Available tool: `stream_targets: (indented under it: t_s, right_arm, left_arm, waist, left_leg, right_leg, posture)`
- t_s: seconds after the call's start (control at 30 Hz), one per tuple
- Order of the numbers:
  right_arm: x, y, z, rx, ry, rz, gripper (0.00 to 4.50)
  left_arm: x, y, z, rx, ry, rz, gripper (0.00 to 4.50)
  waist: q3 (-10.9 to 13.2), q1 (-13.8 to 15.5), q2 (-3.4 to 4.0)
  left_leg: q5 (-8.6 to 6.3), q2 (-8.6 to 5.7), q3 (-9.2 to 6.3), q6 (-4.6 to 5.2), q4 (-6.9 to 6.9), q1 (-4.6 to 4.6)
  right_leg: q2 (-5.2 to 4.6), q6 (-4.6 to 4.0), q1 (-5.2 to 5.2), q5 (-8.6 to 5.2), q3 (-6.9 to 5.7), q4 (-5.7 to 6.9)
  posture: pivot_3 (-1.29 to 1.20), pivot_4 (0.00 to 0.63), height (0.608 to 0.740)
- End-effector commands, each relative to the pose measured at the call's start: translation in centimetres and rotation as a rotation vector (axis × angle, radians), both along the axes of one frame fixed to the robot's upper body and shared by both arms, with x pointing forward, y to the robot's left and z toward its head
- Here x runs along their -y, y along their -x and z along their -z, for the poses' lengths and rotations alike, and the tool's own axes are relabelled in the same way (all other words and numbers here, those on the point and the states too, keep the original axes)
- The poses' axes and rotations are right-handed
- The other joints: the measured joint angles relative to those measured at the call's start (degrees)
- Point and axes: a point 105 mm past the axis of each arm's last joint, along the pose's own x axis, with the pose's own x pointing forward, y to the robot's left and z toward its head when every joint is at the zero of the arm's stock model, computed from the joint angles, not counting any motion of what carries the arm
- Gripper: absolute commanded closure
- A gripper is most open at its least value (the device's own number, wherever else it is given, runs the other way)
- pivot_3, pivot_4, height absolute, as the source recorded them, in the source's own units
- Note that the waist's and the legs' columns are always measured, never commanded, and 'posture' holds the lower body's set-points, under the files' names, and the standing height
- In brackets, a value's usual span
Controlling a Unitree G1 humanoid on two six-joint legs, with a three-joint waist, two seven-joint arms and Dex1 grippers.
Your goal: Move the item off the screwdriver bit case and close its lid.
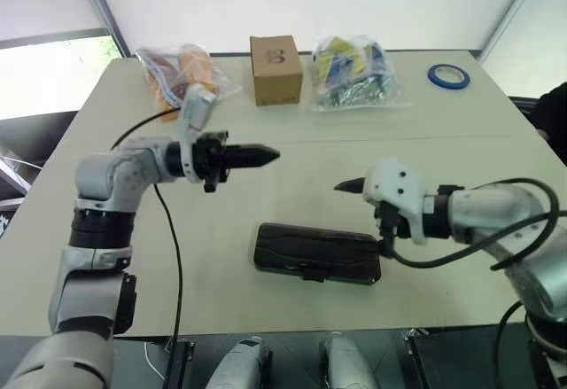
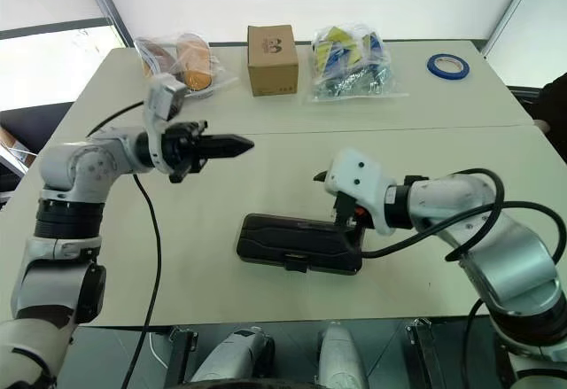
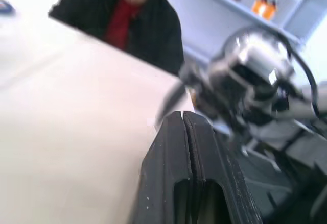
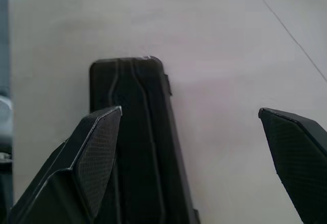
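while its lid [image 1: 306,249] lies shut, the screwdriver bit case [image 2: 299,244] rests flat.

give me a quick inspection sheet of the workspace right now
surface: pale beige table, seam across the middle
job's things: flat dark grey plastic screwdriver bit case lies closed near the front edge, nothing on it
clutter: brown cardboard box, two clear plastic bags of items, blue tape roll, all along the far edge
grippers: left gripper shut, empty, above the table; right gripper open, empty, by the case
cables: black cable hangs from the left arm
surroundings: a person in dark clothing beyond the table
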Motion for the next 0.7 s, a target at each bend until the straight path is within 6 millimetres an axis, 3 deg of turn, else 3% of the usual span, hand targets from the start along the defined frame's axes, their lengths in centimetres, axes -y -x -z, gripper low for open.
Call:
stream_targets:
  t_s: [0.03,0.13,0.23,0.33,0.53,0.7]
  right_arm:
    - [-1.8,2.9,2.1,-0.083,0.019,-0.096,1.33]
    - [-2.3,3.2,3.9,-0.141,0.011,-0.067,2.91]
    - [-2.3,3.6,5.5,-0.164,0.046,-0.051,4.45]
    - [-2.4,4.0,6.7,-0.160,0.088,-0.041,4.45]
    - [-2.0,3.6,8.4,-0.124,0.161,0.008,4.45]
    - [-0.8,2.8,10.2,-0.078,0.255,0.052,4.45]
  left_arm:
    - [1.7,-1.8,3.6,0.081,-0.164,-0.059,4.50]
    - [3.9,-3.4,8.2,0.151,-0.301,-0.047,4.50]
    - [5.3,-3.9,10.9,0.219,-0.391,0.018,4.50]
    - [6.6,-3.7,12.5,0.240,-0.470,0.126,4.50]
    - [8.2,-3.7,13.3,0.276,-0.556,0.225,4.50]
    - [8.6,-1.9,14.1,0.263,-0.605,0.409,4.50]
  waist:
    - [0.0,0.6,0.00]
    - [0.0,1.0,-0.01]
    - [0.1,1.0,-0.17]
    - [0.1,0.6,-0.23]
    - [0.1,0.6,-0.25]
    - [0.1,0.5,-0.25]
  left_leg:
    - [0.00,-0.01,0.00,0.00,0.04,0.00]
    - [-0.02,-0.12,-0.03,0.04,0.26,0.01]
    - [-0.05,-0.18,0.00,0.09,0.41,0.01]
    - [-0.05,-0.15,-0.01,0.09,0.36,-0.05]
    - [-0.06,-0.15,0.01,0.11,0.37,-0.06]
    - [-0.06,-0.15,0.01,0.11,0.36,-0.06]
  right_leg:
    - [0.00,0.00,0.03,0.00,-0.01,-0.01]
    - [-0.04,0.00,0.25,0.00,-0.03,-0.07]
    - [-0.05,0.00,0.35,0.00,-0.03,-0.15]
    - [-0.05,0.00,0.20,0.00,-0.04,-0.07]
    - [-0.04,0.01,0.18,0.00,-0.04,-0.04]
    - [-0.03,0.01,0.13,0.00,-0.05,0.01]
  posture:
    - [0.00,0.150,0.740]
    - [0.00,0.150,0.740]
    - [0.00,0.150,0.740]
    - [0.00,0.150,0.740]
    - [0.00,0.150,0.740]
    - [0.00,0.150,0.740]
